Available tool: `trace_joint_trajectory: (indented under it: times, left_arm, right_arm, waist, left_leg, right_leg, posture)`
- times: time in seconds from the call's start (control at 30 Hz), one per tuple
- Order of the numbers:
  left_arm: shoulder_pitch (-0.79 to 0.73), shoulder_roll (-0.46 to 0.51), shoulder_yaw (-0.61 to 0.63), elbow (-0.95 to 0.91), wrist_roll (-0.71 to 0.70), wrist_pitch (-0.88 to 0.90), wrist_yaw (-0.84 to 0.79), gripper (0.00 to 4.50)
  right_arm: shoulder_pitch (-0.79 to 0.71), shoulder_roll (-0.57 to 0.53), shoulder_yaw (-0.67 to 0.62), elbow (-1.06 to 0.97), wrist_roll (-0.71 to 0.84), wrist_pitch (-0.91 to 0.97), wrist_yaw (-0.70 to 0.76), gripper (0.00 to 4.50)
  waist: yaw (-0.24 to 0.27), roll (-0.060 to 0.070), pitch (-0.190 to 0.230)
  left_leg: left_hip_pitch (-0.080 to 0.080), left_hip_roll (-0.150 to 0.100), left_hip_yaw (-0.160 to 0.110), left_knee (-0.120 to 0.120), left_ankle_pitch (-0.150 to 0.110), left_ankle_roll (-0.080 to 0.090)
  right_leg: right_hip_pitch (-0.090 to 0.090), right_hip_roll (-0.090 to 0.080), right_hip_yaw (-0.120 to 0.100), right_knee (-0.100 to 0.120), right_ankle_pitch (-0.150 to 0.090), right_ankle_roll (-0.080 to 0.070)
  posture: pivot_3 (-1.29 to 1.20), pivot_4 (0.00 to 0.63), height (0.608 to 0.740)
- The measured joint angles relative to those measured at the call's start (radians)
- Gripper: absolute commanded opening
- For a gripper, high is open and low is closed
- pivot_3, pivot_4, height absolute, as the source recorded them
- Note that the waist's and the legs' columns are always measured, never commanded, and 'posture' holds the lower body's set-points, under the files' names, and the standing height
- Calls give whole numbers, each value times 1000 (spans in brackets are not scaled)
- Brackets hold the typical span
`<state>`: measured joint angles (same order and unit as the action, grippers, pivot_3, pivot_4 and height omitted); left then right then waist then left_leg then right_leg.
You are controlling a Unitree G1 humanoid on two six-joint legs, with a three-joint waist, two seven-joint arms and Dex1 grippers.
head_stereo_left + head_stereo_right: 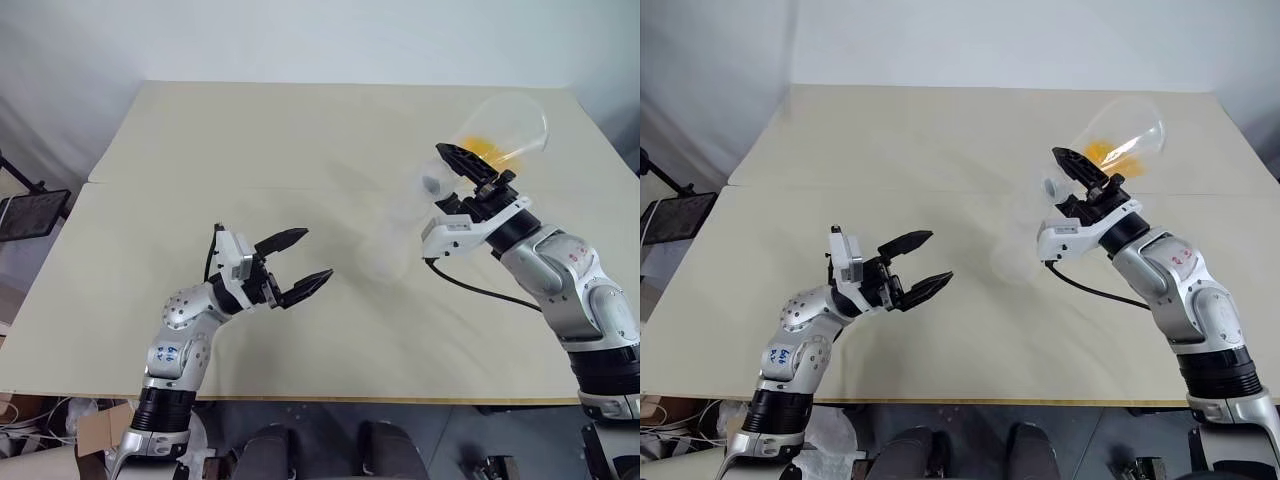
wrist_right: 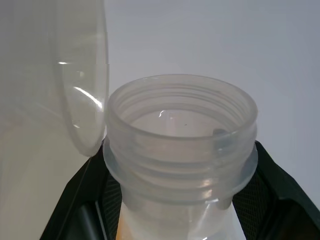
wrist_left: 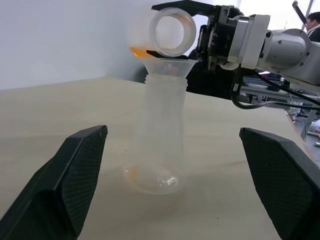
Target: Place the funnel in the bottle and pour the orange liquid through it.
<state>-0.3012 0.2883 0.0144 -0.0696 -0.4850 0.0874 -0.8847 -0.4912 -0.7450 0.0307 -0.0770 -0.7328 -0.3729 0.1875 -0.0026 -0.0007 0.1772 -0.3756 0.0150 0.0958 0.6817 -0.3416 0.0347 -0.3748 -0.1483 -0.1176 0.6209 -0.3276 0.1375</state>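
Note:
The clear bottle (image 3: 162, 125) stands upright on the table, with the transparent funnel (image 3: 167, 67) seated in its neck. My right gripper (image 1: 475, 170) is shut on the threaded neck of a clear container (image 1: 510, 125), tilted so its mouth (image 3: 172, 30) hangs just over the funnel. The orange liquid (image 1: 480, 150) pools low inside that container, and a faint orange tint shows at the bottle's base (image 3: 134, 173). My left gripper (image 1: 312, 257) stands open to the left of the bottle, a short way off, with nothing between its fingers.
The beige table (image 1: 200, 150) spreads wide around the bottle, and its front edge runs below both arms. A black cable (image 1: 470, 285) trails from my right wrist over the tabletop. A dark stand (image 1: 30, 215) sits off the table's left side.

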Motion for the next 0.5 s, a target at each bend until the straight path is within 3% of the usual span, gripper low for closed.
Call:
trace_joint_trajectory:
  times: [0.5]
  left_arm:
    - [0,-9,-4,2,1,-1,3,4500]
  right_arm:
    - [-7,-22,3,13,-43,-15,-48,2469]
  waist:
    - [0,0,0]
  left_leg:
    - [0,0,0,0,0,0]
  right_leg:
    - [0,0,0,0,0,0]
  posture:
    - [0,150,740]
